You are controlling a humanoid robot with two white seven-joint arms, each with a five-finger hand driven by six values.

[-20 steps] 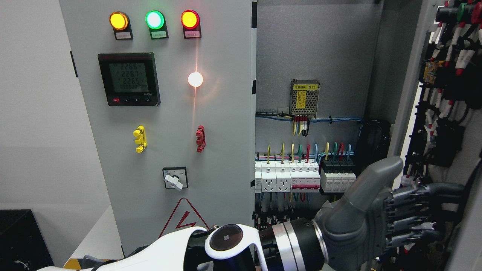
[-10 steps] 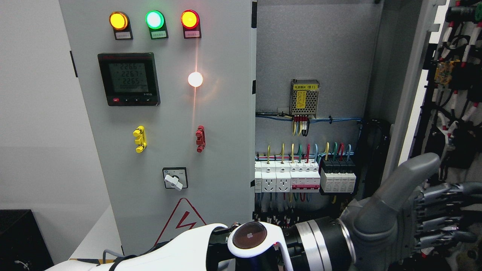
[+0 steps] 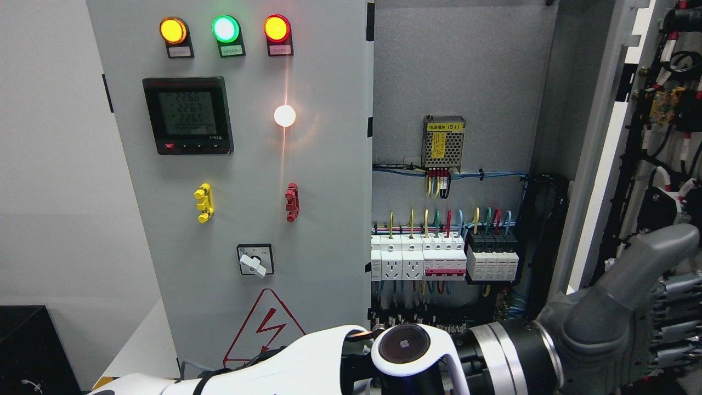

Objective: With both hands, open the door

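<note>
Reaching across from the lower left, the robot's left hand [image 3: 630, 323] presses its extended fingers [image 3: 677, 329] against the inner face of the right door [image 3: 652, 164] of an electrical cabinet [image 3: 466, 71], thumb raised and nothing grasped. The door stands at the picture's far right, swung well outward, its long axis vertical and its wired inner face turned toward the camera; the cabinet frame on its hinge side runs as a pale grey strip slanting up from just above the hand. It lies directly to the right of the hand, apparently touching the fingertips (contact itself is partly cut off by the frame edge). The right hand is not in view, so the left is the only one near the door. Any further opening looks to depend on pushing rightward, away from the cabinet interior, where breakers [image 3: 444, 258] and a power supply [image 3: 444, 141] sit exposed. The left door [image 3: 241, 164], carrying indicator lamps [image 3: 225, 28] and a meter [image 3: 188, 115], remains closed beside the opening.
</note>
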